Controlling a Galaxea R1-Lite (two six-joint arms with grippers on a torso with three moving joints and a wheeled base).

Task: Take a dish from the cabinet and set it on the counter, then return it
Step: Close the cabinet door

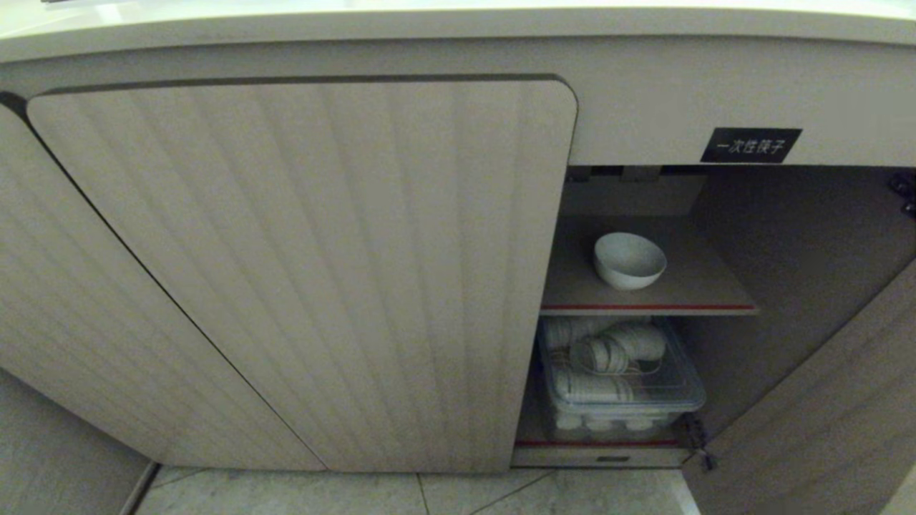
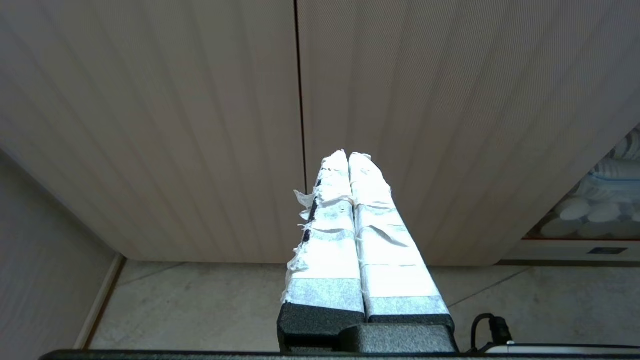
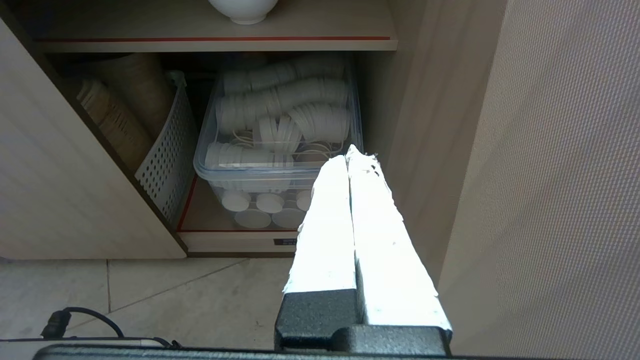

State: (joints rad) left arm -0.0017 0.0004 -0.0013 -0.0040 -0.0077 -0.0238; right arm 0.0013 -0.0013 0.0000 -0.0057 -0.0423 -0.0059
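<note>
A small white bowl, the dish (image 1: 629, 260), sits upright on the red-edged upper shelf (image 1: 647, 308) of the open cabinet (image 1: 751, 145); only its base (image 3: 243, 10) shows in the right wrist view. The counter (image 1: 458, 21) runs along the top edge above the cabinet. My right gripper (image 3: 349, 152) is shut and empty, low in front of the open compartment, well short of the dish. My left gripper (image 2: 347, 155) is shut and empty too, facing the closed ribbed door (image 2: 425, 125). Neither arm shows in the head view.
Under the shelf stands a clear plastic box (image 1: 621, 379) (image 3: 277, 150) of stacked white cups and lids. A white perforated basket (image 3: 167, 150) holding brown paper items stands beside it. The open door (image 1: 830, 422) (image 3: 565, 175) hangs at the right. Tiled floor (image 1: 429, 493) lies below.
</note>
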